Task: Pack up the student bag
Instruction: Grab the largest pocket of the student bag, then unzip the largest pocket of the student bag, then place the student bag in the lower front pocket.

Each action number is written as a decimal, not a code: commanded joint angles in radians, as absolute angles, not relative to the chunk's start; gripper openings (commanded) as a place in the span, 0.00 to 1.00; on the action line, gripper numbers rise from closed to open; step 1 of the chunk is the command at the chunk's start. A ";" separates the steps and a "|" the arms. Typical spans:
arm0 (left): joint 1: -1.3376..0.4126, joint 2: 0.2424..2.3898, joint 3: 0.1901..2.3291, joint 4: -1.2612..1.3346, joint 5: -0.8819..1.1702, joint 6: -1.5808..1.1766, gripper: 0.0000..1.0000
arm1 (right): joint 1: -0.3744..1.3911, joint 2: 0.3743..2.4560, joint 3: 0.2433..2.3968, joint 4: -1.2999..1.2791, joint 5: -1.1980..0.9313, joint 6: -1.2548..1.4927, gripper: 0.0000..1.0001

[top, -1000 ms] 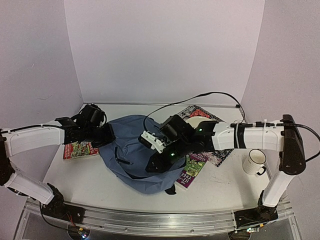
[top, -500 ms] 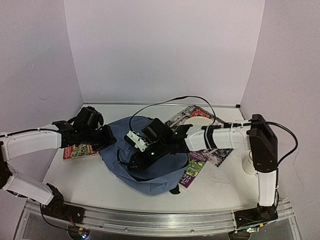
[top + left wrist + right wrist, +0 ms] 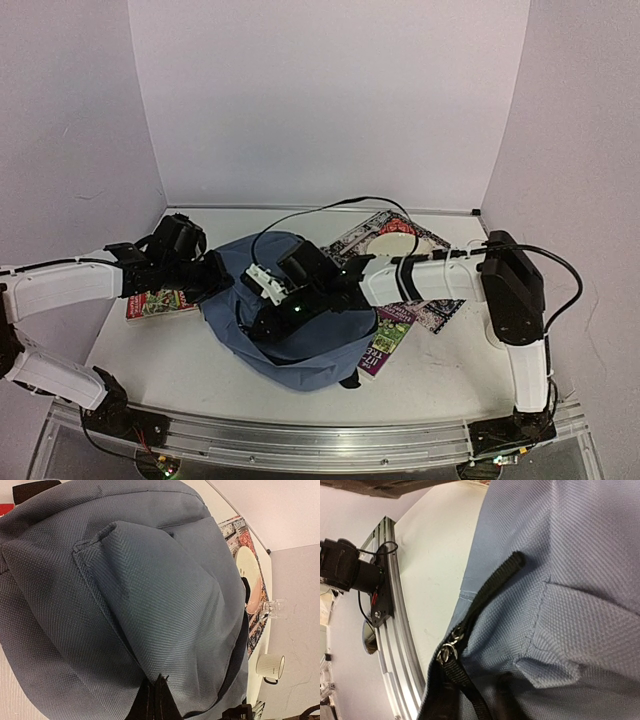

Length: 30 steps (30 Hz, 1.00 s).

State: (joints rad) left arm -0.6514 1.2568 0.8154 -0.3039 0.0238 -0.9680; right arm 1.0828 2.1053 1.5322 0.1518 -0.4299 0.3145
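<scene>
The student bag (image 3: 300,360) lies slumped on the table (image 3: 170,350) between the two grippers, and the packing looks barely begun. The left gripper (image 3: 215,281) sits at the bag's edge. In its wrist view the dark fingers (image 3: 150,705) appear pressed together on a fold of grey-blue fabric that draws to a point right at them, with the rest of the bag bulging away beyond. The right gripper (image 3: 262,322) hangs low over the bag's upper face. Its own camera shows a metal zipper pull (image 3: 449,652) and a black strap (image 3: 495,587) close in front of the fingers, and the fingers themselves show dark and blurred at the bottom edge, spread on either side of the strap. A dark-edged opening shows along the bag's front and right side, so the bag seems to be at least partly unzipped. The things to go in are all outside it: a colourful book (image 3: 158,302) just behind the left fingers, a purple-and-green book (image 3: 385,340) well outside the right fingers, and a mug (image 3: 270,666) far beyond the bag. By this reading, unzipping is the step in hand, and loading and closing remain.
</scene>
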 commanded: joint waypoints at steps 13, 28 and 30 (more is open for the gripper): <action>-0.567 1.305 0.896 -0.286 -0.151 -0.774 0.00 | 1.087 1.813 1.318 -0.015 -0.351 0.239 0.00; -0.411 1.465 1.074 -0.285 -0.071 -0.584 0.12 | 1.100 1.750 1.387 -0.159 -0.209 0.173 0.00; -0.413 1.413 1.035 -0.314 -0.019 -0.639 0.30 | 1.105 1.781 1.425 -0.131 -0.221 0.175 0.00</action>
